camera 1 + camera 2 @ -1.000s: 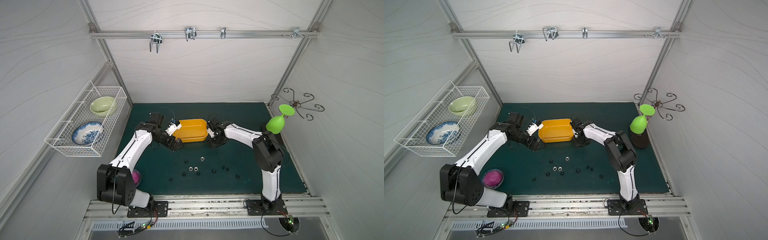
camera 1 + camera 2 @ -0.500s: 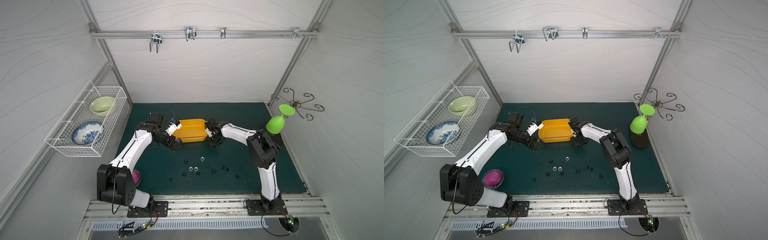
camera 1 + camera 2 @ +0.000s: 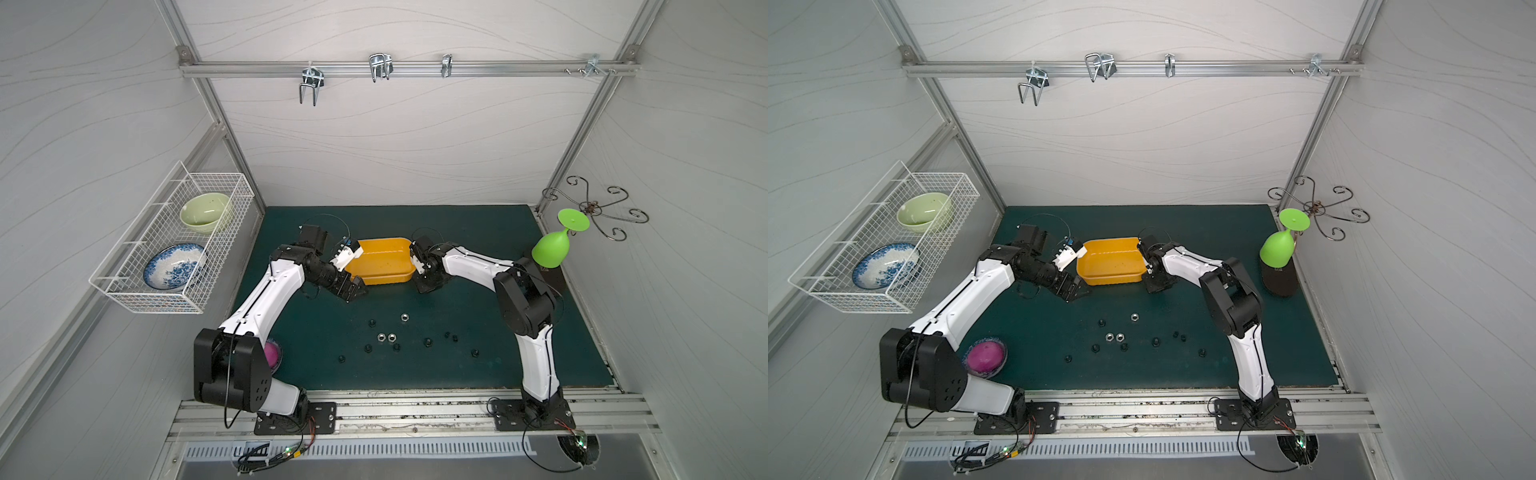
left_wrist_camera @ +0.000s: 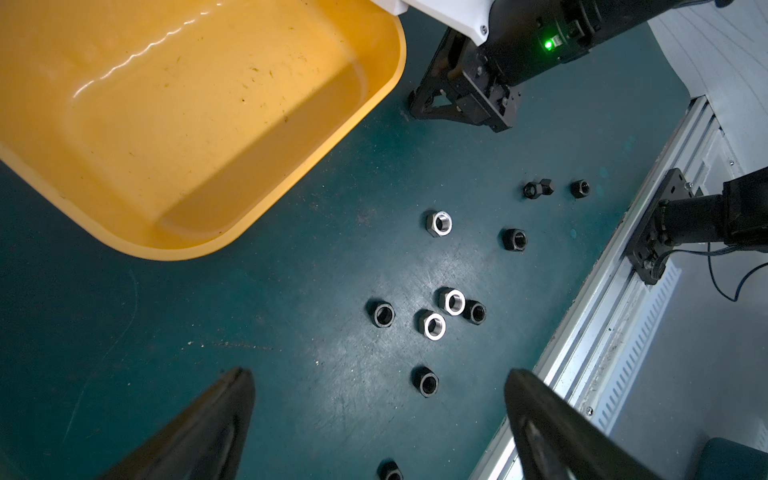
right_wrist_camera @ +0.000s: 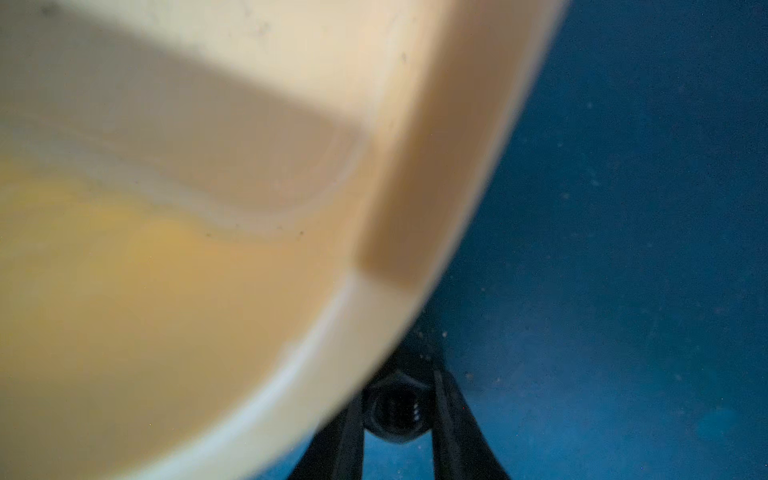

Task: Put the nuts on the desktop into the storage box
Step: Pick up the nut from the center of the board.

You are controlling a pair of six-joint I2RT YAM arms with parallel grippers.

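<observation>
The yellow-orange storage box [image 3: 382,259] [image 3: 1111,262] sits mid-desktop [image 3: 478,332] between my two grippers. Low at the box's right end, my right gripper [image 3: 424,286] [image 5: 397,390] is shut on a black nut [image 5: 395,419], its fingers pressed against the nut's sides just under the box rim [image 5: 374,324]. Beside the box's front left corner my left gripper [image 3: 353,289] [image 4: 380,376] hangs open and holds nothing. Several nuts lie loose in front of the box, mostly black [image 3: 427,341], with three silver ones [image 3: 404,317] [image 4: 439,223]. One black nut [image 4: 424,381] lies below the left fingers.
A white wire basket [image 3: 174,245] with two bowls hangs on the left wall. A pink bowl [image 3: 986,357] sits by the left arm's base. A green goblet [image 3: 552,249] stands upside down on a dark block at the right edge. An aluminium rail [image 3: 415,409] borders the front.
My right gripper's fingers have closed in onto the black nut at the box's right end, and that arm's elbow has shifted slightly. The left arm has not moved.
</observation>
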